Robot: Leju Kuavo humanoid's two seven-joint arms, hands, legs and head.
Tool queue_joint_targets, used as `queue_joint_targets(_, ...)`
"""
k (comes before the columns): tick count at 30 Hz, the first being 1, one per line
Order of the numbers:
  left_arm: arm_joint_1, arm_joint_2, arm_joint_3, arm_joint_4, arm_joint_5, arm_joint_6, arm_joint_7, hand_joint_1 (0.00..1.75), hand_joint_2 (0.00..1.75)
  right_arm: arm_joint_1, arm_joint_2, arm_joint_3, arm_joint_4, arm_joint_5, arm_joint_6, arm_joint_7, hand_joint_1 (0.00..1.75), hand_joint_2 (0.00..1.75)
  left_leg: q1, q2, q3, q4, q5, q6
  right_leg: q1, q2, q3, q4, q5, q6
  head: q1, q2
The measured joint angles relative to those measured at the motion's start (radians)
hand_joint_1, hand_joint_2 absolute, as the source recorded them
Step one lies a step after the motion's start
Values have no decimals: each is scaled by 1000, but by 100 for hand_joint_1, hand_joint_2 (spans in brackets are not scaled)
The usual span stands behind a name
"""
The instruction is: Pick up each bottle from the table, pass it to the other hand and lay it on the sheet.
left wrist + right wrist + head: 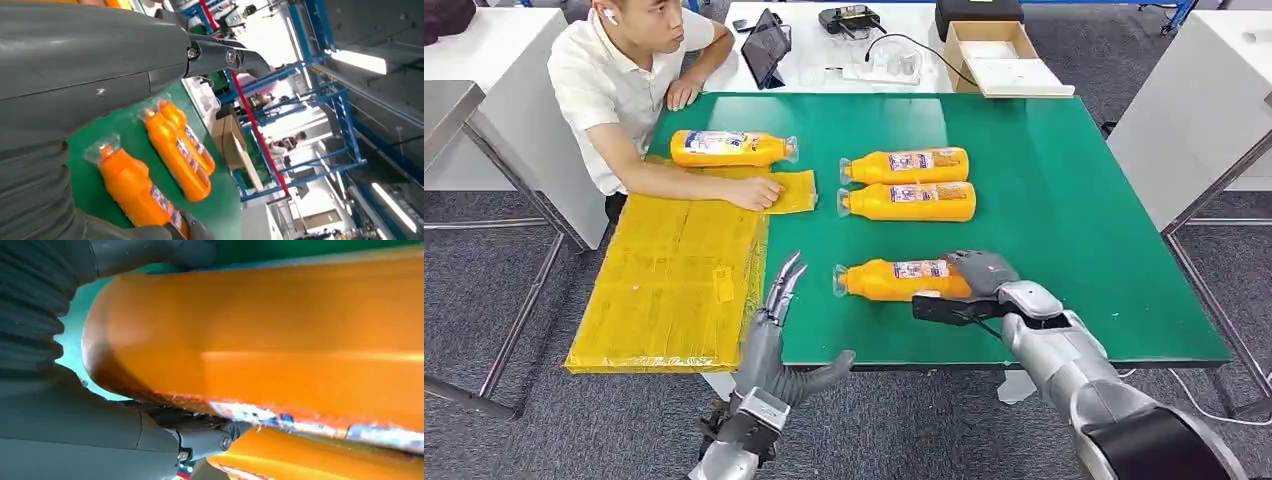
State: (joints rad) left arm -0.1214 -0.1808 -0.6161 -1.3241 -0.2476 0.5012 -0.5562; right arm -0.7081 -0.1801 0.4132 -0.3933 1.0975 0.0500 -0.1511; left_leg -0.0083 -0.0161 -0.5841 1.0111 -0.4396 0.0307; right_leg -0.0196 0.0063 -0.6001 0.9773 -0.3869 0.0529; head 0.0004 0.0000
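My right hand grips the base end of the nearest orange bottle, which lies on the green table with its cap to the left. In the right wrist view the thumb and fingers of that hand wrap the bottle's body. My left hand is open and holds nothing, its fingers straight, at the table's front edge beside the yellow sheet. Two more bottles lie side by side mid-table. Another bottle lies on the sheet's far end. The left wrist view shows the hand and the held bottle.
A person sits at the table's far left corner, one hand resting on the sheet near the laid bottle. A white table behind holds a tablet and a cardboard box. Bare green surface stretches to the right.
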Motion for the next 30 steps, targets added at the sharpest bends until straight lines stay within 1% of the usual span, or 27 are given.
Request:
queue_joint_targets(2, -3, 0, -3, 2, -3, -4, 1, 0, 175, -1, 1, 9, 0, -12, -3, -18, 175, 175, 0, 0, 0, 0, 0, 0, 0, 0, 0, 0, 0, 0, 0, 0)
queue_joint_targets(4, -4, 2, -7, 3, -2, -6, 4, 0, 175, 6, 2, 10, 0, -63, -28, -64, 175, 175, 0, 0, 0, 0, 0, 0, 0, 0, 0, 0, 0, 0, 0, 0)
queue_joint_targets(6, -3, 2, -8, 3, 12, -8, 15, 0, 175, 18, 5, 5, 0, -115, -64, -114, 175, 175, 0, 0, 0, 0, 0, 0, 0, 0, 0, 0, 0, 0, -1, 0)
queue_joint_targets(8, 1, 2, -7, 3, 60, -26, 44, 0, 175, 43, 8, -14, -6, -167, -123, -155, 175, 175, 0, 0, 0, 0, -1, 0, 0, 0, 1, 0, 0, 0, -1, 0)
queue_joint_targets(12, 43, -9, 30, -26, 275, -105, 148, 0, 175, 144, 32, -73, -73, -295, -287, -247, 175, 175, 1, 0, -3, 0, -1, 1, 1, 0, -1, 0, 0, 0, 0, 0)
queue_joint_targets(14, 63, -10, 54, -44, 341, -122, 169, 0, 175, 205, 51, -105, -139, -337, -327, -267, 175, 175, 1, 0, -5, 0, -1, 0, 2, 0, -4, 0, 0, 0, 0, 0)
queue_joint_targets(17, 78, -11, 73, -61, 357, -128, 177, 0, 175, 261, 70, -127, -210, -347, -333, -261, 175, 175, 2, 0, -7, 0, -1, 0, 2, 0, -6, 0, 0, 0, 0, 0)
queue_joint_targets(20, 88, -11, 84, -72, 365, -133, 179, 0, 175, 289, 76, -139, -256, -353, -332, -259, 175, 175, 2, 0, -8, 0, -1, 0, 2, 0, -7, 0, 0, 0, 0, 0)
queue_joint_targets(23, 100, -13, 96, -83, 455, -165, 195, 0, 175, 333, 89, -164, -312, -432, -354, -303, 175, 175, 1, -1, -9, 0, -1, 1, 1, 0, -7, 0, 0, 0, 0, 0)
queue_joint_targets(26, 119, -10, 112, -110, 516, -179, 193, 0, 175, 404, 114, -190, -425, -516, -388, -308, 175, 175, 1, 0, -12, 0, -1, 1, 1, 0, -9, 0, 0, 0, 0, 0)
queue_joint_targets(30, 134, -6, 121, -143, 534, -187, 192, 0, 175, 459, 136, -209, -527, -544, -393, -304, 175, 175, 1, -1, -14, 0, -1, 0, 2, 0, -12, 0, 0, 0, 0, 0)
